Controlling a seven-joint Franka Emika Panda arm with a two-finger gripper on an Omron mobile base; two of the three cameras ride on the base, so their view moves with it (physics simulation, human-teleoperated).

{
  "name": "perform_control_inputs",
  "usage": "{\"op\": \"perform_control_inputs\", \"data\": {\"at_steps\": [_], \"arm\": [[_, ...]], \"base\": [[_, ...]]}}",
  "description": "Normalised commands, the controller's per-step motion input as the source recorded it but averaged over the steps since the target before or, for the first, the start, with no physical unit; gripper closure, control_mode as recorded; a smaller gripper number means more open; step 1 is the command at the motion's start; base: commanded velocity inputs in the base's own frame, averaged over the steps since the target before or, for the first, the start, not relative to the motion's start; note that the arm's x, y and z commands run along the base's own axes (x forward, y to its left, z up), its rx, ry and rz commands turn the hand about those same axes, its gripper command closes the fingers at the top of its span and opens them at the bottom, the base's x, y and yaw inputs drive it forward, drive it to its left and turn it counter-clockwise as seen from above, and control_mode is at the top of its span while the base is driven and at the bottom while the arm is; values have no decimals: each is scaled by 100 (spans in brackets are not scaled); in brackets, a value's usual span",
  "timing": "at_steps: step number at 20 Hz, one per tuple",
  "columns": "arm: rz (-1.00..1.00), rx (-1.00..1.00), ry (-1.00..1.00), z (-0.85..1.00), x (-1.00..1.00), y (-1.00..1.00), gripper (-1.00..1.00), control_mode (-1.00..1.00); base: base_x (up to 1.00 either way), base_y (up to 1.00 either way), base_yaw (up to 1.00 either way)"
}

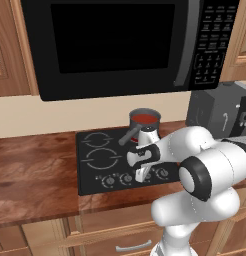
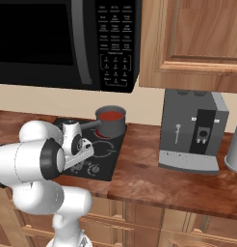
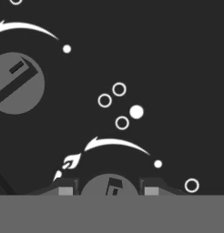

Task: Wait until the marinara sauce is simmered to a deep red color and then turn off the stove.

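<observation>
Wood-grain tabletop (image 1: 35, 170) under wooden cabinets, with a big black microwave (image 1: 120, 45) hung above a flat black stove (image 1: 92, 172) set into it. At the stove's back right burner, a dark long-handled saucepan (image 1: 144, 120) holding the marinara sauce (image 1: 145, 118) — a small round surface, red to orange-red. Down over the front row of knobs, the tool (image 3: 109, 190), jaws spread wide on either side of one round grey knob (image 3: 109, 185), not pinching it. Seen close from the hand: a second knob (image 3: 16, 82) off to the upper left, white burner markings between. For a clean finish: check this knob belongs to the saucepan's burner, keep the wrist square over it, then turn smoothly about the knob's own centre until off — no sideways drag. Nearby hazards: the saucepan handle jutting forward just behind the wrist, neighbouring knobs close on both sides. Well off to the right, a grey coffee machine (image 2: 192, 132), clear of the work.
</observation>
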Motion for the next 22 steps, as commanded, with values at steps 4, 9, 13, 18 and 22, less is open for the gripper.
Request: {"op": "perform_control_inputs", "data": {"at_steps": [4, 9, 13, 18, 22], "arm": [[0, 0, 0, 0, 0, 0, 100, -100], [0, 0, 0, 0, 0, 0, 100, -100], [0, 0, 0, 0, 0, 0, 100, -100], [0, 0, 0, 0, 0, 0, 100, -100], [0, 0, 0, 0, 0, 0, 100, -100]], "base": [[0, 0, 0], [0, 0, 0], [0, 0, 0], [0, 0, 0], [0, 0, 0]]}}
